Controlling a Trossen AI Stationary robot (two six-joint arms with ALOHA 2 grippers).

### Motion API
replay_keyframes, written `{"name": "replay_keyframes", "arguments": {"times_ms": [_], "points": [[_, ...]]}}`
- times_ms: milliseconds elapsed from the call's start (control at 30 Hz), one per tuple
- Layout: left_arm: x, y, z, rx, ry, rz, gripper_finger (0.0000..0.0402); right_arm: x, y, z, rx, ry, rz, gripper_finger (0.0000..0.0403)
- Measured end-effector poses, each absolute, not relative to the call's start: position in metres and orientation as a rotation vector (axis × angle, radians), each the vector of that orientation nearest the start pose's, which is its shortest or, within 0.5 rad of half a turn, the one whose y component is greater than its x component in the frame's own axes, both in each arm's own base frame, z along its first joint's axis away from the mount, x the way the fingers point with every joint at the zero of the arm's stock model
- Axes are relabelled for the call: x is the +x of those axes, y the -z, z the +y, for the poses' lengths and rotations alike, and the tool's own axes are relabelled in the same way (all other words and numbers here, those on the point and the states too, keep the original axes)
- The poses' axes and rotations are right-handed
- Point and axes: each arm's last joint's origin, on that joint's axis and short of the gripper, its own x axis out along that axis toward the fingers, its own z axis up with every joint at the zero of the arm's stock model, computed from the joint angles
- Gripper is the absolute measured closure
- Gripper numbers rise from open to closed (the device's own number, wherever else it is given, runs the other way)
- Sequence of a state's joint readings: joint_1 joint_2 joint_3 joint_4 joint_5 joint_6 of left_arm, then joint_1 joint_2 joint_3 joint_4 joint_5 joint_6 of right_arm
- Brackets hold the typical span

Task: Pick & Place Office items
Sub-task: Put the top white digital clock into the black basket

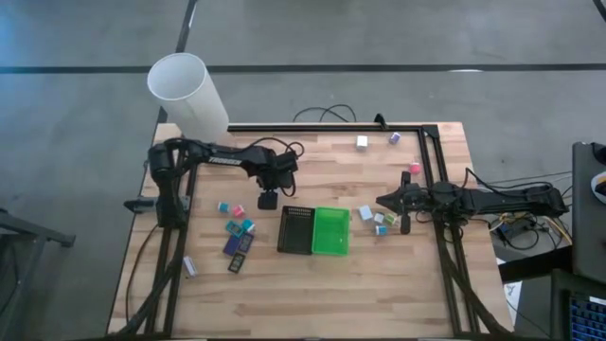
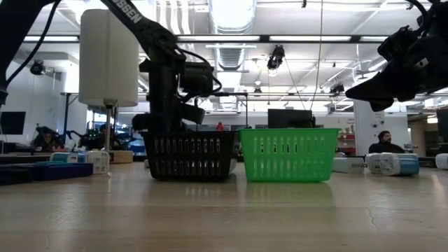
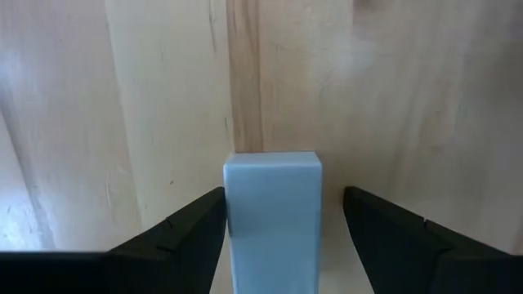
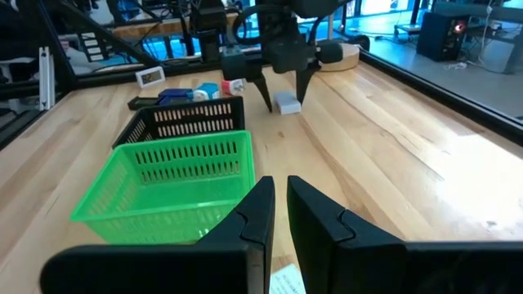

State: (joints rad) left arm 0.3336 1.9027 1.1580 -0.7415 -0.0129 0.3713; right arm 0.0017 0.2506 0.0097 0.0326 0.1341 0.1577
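Left gripper [image 3: 282, 224] set astride a pale blue rectangular block [image 3: 273, 214] on the bare wooden table [image 1: 398, 284], beside the black slotted basket [image 1: 295, 230].

One finger [image 3: 196, 224] is seen against the block, the other stands clear; the block's near end is cut off. The right gripper [image 4: 279, 214], fingers closed and empty, is held near the green slotted basket [image 4: 176, 180].

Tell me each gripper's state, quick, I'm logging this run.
Left gripper: fingers open around a pale blue block; a gap on one side, so no firm hold yet.
Right gripper: fingers shut, empty, near the green tray.
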Motion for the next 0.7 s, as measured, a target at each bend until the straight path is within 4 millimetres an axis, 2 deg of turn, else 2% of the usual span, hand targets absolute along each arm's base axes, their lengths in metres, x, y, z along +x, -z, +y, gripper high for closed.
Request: {"name": "replay_keyframes", "arguments": {"times_ms": [133, 300, 567, 700], "points": [[0.315, -0.133, 0.109, 0.058, 0.003, 1.495, 0.0176, 0.111, -0.149, -0.004, 0.143, 0.148, 0.196, 0.0367], [0.315, -0.133, 0.109, 0.072, 0.012, 1.499, 0.025, 0.111, -0.149, -0.004, 0.142, 0.152, 0.196, 0.0367], [0.314, -0.135, 0.109, 0.114, 0.007, 1.502, 0.0252, 0.111, -0.149, -0.004, 0.142, 0.156, 0.196, 0.0367], [0.313, -0.144, 0.113, 0.182, -0.038, 1.557, 0.0252, 0.111, -0.149, -0.004, 0.142, 0.158, 0.195, 0.0367]]}}
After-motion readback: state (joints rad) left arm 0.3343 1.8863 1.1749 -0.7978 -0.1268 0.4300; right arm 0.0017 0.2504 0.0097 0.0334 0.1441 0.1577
